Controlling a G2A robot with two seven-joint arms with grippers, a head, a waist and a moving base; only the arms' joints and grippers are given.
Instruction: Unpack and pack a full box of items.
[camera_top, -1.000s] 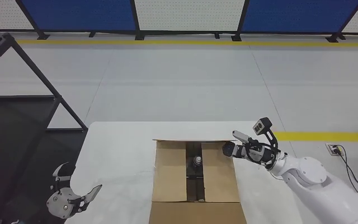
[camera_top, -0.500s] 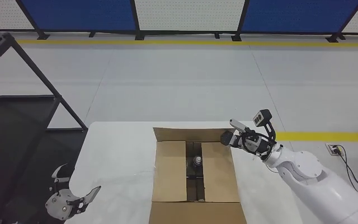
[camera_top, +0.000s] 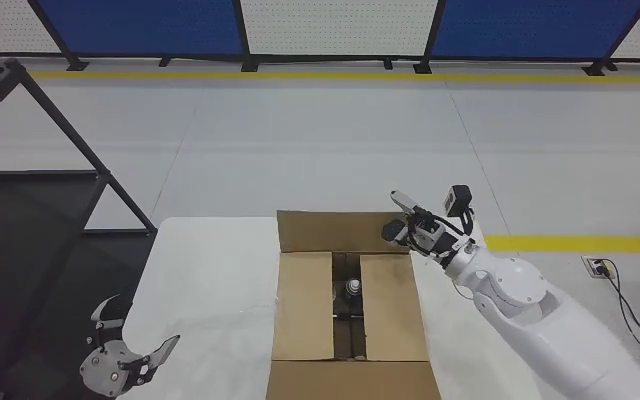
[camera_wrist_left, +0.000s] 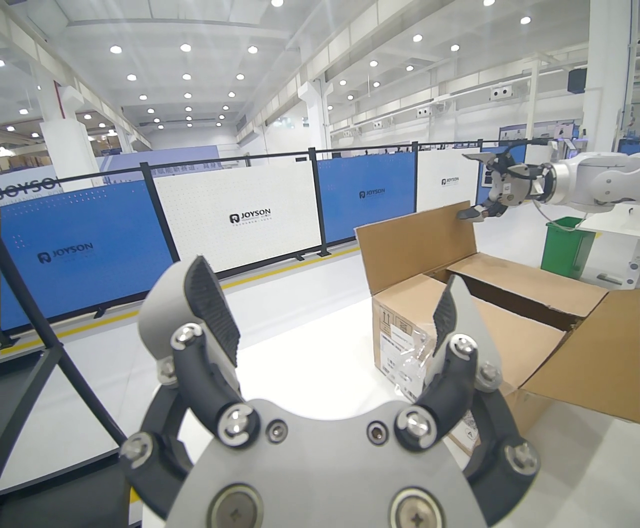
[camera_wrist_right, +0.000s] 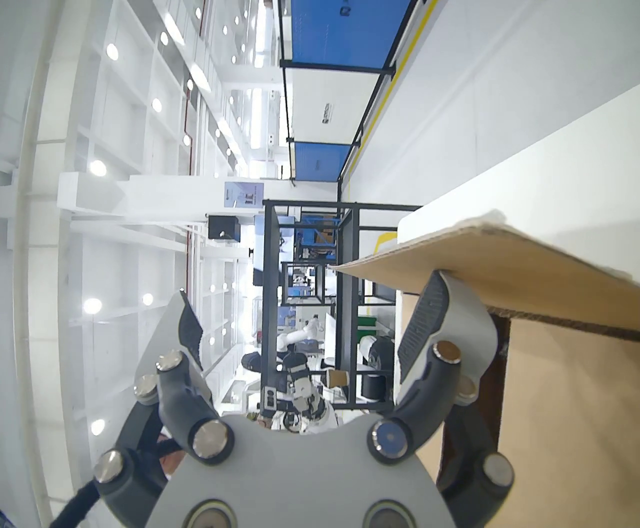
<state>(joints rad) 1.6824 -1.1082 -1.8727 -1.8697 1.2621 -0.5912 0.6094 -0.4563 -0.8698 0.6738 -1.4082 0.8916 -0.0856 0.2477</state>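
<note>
My right gripper (camera_top: 392, 214), spread and gripping nothing, has pushed the upright far flap (camera_top: 335, 232) outward, so the box (camera_top: 300, 320) is opening for unpacking.

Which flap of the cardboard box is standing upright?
The far flap, the one the right gripper is touching at its corner. The two side flaps lie flat, and the near flap folds outward.

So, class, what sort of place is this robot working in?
Likely a factory or warehouse hall: ceiling lights in rows high overhead, blue and white partition panels, and a yellow floor line.
</note>
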